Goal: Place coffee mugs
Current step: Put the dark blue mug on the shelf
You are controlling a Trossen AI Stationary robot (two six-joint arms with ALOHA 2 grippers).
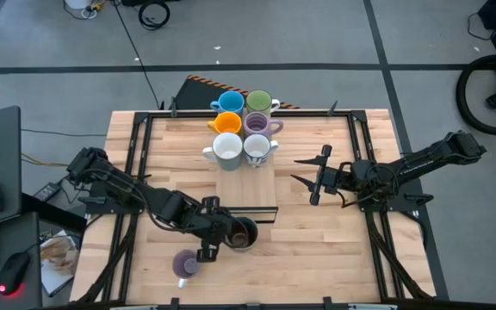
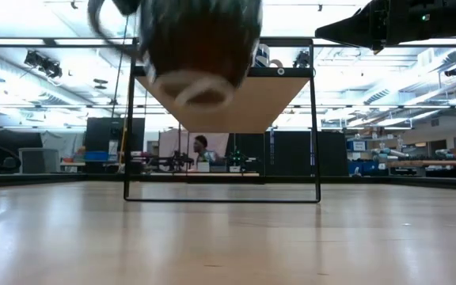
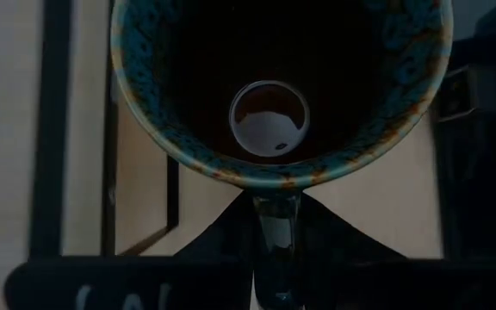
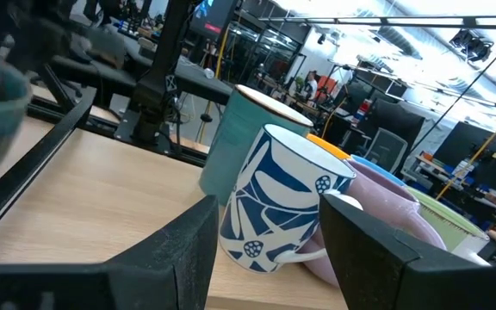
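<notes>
**Butcher-block table, mugs clustered at the far edge**

Pale wooden planks make up your work surface (image 1: pixel 317 250), framed by black rails, and grey floor with dark seams surrounds it. At table height you look across the boards into a wide hall with ceiling lights, dark screens and a seated person (image 2: pixel 202 147) far back.

Your left gripper (image 1: pixel 220 231) is pinching the dark brown-black mug (image 1: pixel 243 233) by its handle, lifted above the near middle of the table; its glazed inside fills the left wrist picture. A lilac mug (image 1: pixel 185 264) stands just beside it, nearer the front edge.

Six mugs stand in pairs on a raised board (image 1: pixel 246 184) at the far middle: blue (image 1: pixel 231 103), green (image 1: pixel 258 102), orange (image 1: pixel 226 123), lilac (image 1: pixel 257 125), white (image 1: pixel 227 149) and patterned white (image 1: pixel 257 149).

Your right gripper (image 1: pixel 319 176) hovers right of the board, jaws spread and empty.
</notes>
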